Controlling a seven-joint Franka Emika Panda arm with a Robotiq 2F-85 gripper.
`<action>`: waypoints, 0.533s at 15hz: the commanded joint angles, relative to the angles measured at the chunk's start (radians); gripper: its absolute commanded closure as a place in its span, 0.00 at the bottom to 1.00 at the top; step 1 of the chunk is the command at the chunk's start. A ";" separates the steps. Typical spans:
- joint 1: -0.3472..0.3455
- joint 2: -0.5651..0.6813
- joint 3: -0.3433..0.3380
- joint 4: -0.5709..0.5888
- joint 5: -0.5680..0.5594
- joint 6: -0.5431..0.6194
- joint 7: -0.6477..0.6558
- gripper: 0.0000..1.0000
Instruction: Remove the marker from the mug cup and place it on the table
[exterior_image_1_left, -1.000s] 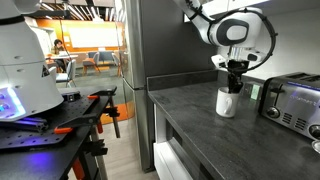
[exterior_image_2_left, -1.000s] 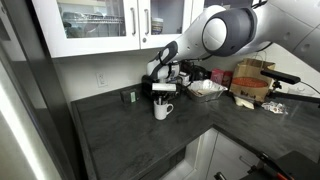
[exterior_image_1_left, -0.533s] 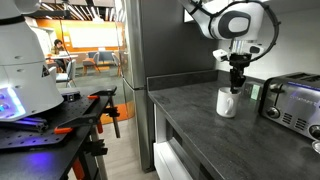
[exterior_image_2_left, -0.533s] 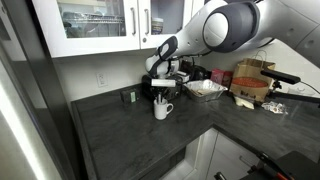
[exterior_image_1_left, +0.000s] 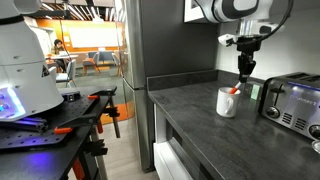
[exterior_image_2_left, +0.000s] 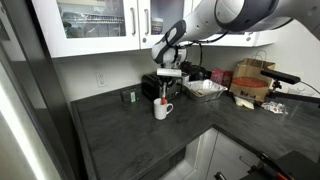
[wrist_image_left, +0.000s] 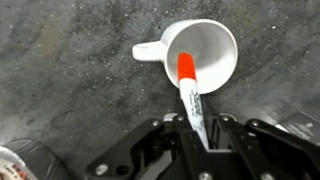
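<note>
The gripper (wrist_image_left: 203, 128) hangs above the mug cup (wrist_image_left: 218, 48), its fingers clamped on the pale end of the marker (wrist_image_left: 186, 68). The red end reaches beyond the fingertips into the mug's mouth (how deep, I can't tell). The table (wrist_image_left: 70, 90) lies below.

mug cup (wrist_image_left: 214, 45): white, upright on grey table (wrist_image_left: 70, 95) | marker (wrist_image_left: 188, 85): tilted, red end down at cup's mouth

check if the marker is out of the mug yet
Not quite: held by the hand, the marker has its red end at the mug rim.
</note>
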 joint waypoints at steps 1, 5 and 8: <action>-0.014 -0.129 0.015 -0.142 0.035 0.028 0.001 0.94; -0.047 -0.223 0.015 -0.176 0.084 -0.169 0.015 0.94; -0.060 -0.249 -0.015 -0.193 0.069 -0.296 0.036 0.94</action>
